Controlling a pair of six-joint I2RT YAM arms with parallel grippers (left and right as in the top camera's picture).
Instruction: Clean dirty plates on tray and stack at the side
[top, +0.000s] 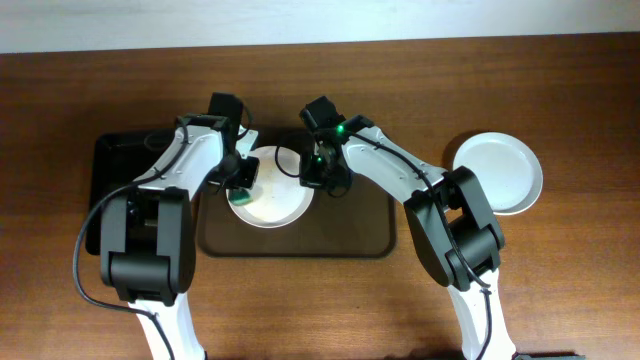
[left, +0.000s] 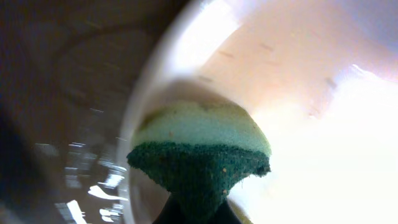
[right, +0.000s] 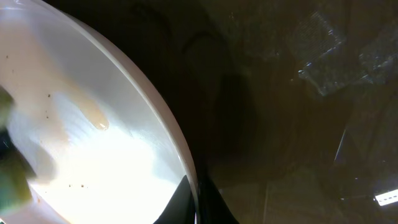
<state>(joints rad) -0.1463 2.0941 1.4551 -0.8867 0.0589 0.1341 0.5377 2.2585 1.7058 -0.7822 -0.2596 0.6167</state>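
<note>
A white plate (top: 272, 200) sits on the left half of the dark-brown tray (top: 360, 235). My left gripper (top: 241, 180) is shut on a green and yellow sponge (left: 202, 149), pressed on the plate's inner left side (left: 298, 93). My right gripper (top: 322, 178) is shut on the plate's right rim (right: 180, 155), one finger inside and one outside. Small brown specks show on the plate (right: 81, 143) in the right wrist view. More white plates (top: 500, 172) lie stacked on the table at the right; I cannot tell how many.
A smaller black tray (top: 115, 165) lies left of the brown tray, partly under my left arm. The right half of the brown tray (right: 298, 124) shows bare, glossy surface. Bare wooden table (top: 560, 290) surrounds everything.
</note>
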